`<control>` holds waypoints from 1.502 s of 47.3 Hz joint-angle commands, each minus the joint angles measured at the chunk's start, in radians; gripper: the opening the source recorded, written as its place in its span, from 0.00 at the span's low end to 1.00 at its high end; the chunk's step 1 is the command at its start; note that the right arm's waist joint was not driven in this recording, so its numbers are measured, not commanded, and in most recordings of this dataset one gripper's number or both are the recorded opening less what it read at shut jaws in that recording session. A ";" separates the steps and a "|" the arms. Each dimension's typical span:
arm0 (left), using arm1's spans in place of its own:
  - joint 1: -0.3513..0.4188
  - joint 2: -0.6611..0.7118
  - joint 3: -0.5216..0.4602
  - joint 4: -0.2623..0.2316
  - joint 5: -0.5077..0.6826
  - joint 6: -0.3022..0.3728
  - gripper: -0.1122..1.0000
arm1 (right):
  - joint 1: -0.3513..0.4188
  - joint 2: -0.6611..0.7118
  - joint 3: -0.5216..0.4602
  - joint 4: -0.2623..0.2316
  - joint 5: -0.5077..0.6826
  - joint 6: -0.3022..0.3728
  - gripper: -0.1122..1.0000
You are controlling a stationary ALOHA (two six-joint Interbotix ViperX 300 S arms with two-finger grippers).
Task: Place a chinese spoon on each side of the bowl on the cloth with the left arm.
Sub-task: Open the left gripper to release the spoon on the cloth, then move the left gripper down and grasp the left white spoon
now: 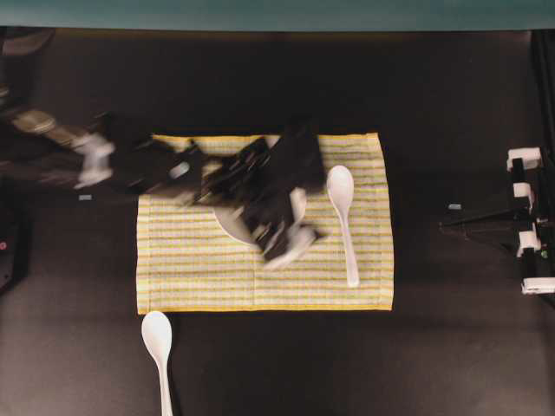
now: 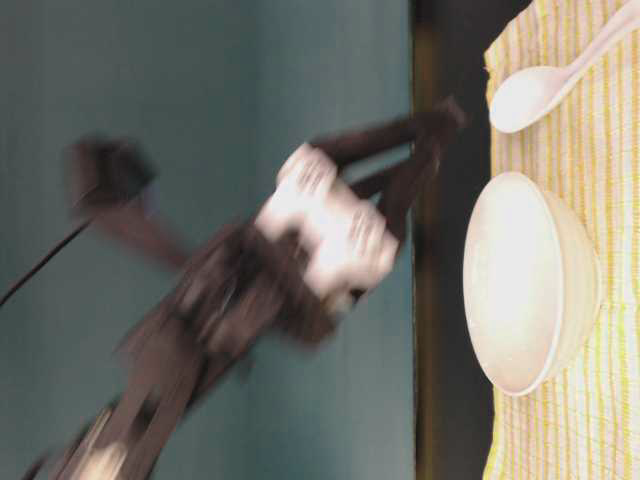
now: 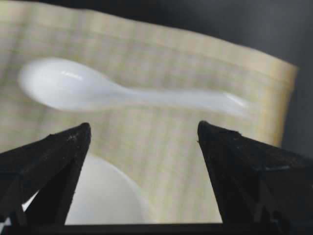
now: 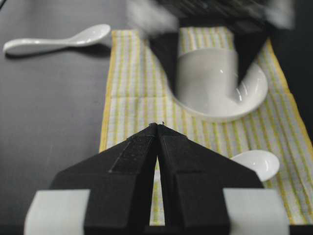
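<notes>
The striped cloth [image 1: 199,269] lies mid-table with the white bowl [image 1: 229,223] on it, mostly covered by my left arm. One chinese spoon [image 1: 342,204] rests on the cloth to the right of the bowl, scoop toward the far side. The other chinese spoon [image 1: 158,342] lies on the dark table off the cloth's front left corner. My left gripper [image 1: 290,243] hovers blurred above the bowl, open and empty. In the left wrist view that gripper [image 3: 144,129] has its jaws wide apart, the spoon [image 3: 98,90] beyond them and the bowl's rim [image 3: 107,196] below. My right gripper [image 4: 158,126] is shut and empty.
The right arm [image 1: 486,225] sits parked at the table's right edge, pointing toward the cloth. In the right wrist view the bowl [image 4: 220,83] and the nearer spoon's scoop [image 4: 257,162] lie ahead, and the off-cloth spoon [image 4: 58,40] is far left. Dark table surrounds the cloth.
</notes>
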 commanded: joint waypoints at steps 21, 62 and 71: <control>-0.230 -0.396 0.523 0.005 -0.075 -0.261 0.87 | 0.000 -0.008 0.000 0.003 0.011 0.012 0.11; -0.259 -0.390 0.770 0.003 -0.337 -0.471 0.87 | 0.000 -0.006 0.002 0.011 -0.003 0.075 0.11; -0.304 -0.324 0.741 0.005 -0.334 -0.528 0.86 | 0.000 -0.006 0.002 0.011 -0.002 0.075 0.11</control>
